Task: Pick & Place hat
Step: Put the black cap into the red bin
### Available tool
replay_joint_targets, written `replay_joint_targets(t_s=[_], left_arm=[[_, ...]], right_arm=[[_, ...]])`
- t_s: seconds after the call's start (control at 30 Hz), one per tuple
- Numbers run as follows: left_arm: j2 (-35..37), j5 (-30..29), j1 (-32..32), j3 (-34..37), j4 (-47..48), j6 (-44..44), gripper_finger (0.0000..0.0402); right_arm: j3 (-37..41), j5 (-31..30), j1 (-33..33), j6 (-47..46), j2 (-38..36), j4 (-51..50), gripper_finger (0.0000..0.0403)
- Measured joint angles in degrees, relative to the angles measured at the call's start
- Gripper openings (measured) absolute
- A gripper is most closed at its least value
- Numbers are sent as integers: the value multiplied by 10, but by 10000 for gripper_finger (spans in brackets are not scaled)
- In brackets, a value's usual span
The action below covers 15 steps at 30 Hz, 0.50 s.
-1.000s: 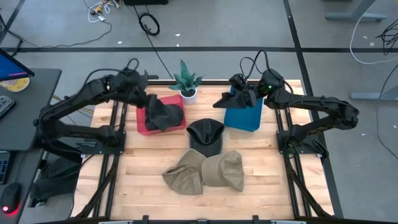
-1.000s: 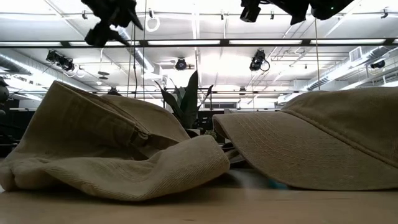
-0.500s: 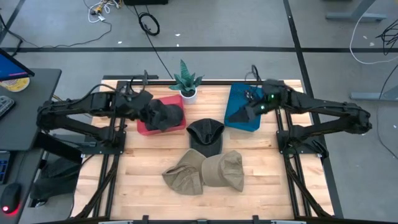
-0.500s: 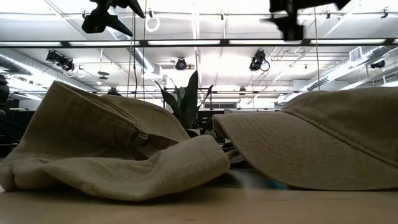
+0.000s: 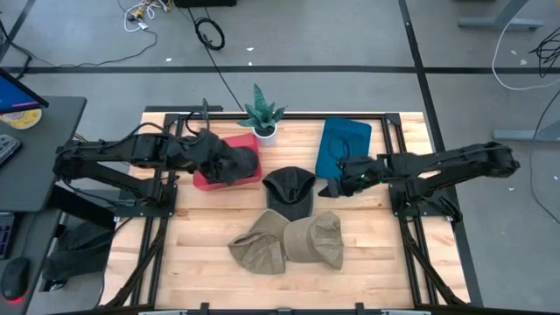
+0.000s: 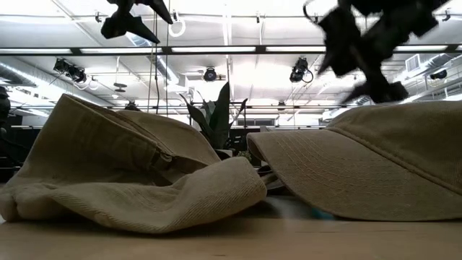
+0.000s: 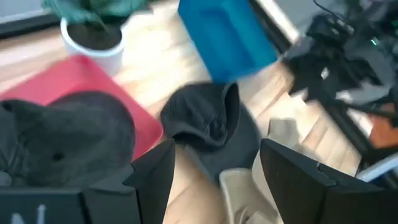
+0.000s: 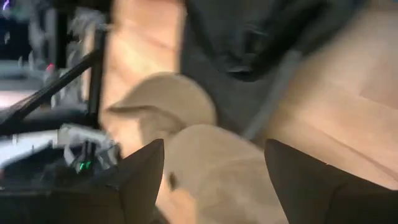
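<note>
A black hat [image 5: 290, 188] lies flat on the table's middle. It also shows in the left wrist view [image 7: 211, 118] and the right wrist view [image 8: 249, 50]. A second black hat [image 5: 233, 161] rests in the red tray [image 5: 203, 178]. Two khaki hats [image 5: 261, 247] [image 5: 318, 238] lie toward the near edge, touching each other. My right gripper [image 5: 336, 182] is open and empty in the air, between the blue tray [image 5: 344, 147] and the middle black hat. My left gripper [image 5: 213, 158] is open and empty over the red tray, beside the hat in it.
A potted plant [image 5: 262, 115] stands at the far edge between the two trays. The two khaki hats fill the low view [image 6: 137, 173] [image 6: 368, 162]. Bare wood [image 5: 206, 223] lies at the near left and near right of the table.
My right gripper has left the blue tray. It has gone toward the table's near edge and come down, toward the middle black hat. My left arm has shifted its pose over the red tray's left part. The hats lie as before.
</note>
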State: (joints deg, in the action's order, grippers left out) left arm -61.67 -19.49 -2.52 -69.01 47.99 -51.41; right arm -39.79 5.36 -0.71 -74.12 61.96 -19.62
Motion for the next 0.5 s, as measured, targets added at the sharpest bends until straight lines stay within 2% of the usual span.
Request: replay_joint_targets(t_s=[0.1,0.2,0.5], left_arm=[[-2,13,0,0,-1,17,238],[-5,15,0,0,0,35,238],[-11,19,1,0,0,43,238]], right_arm=[[67,-19,1,-53,7,77,279],[110,-35,0,-66,26,150,279],[96,-54,-1,-62,135,204,279]])
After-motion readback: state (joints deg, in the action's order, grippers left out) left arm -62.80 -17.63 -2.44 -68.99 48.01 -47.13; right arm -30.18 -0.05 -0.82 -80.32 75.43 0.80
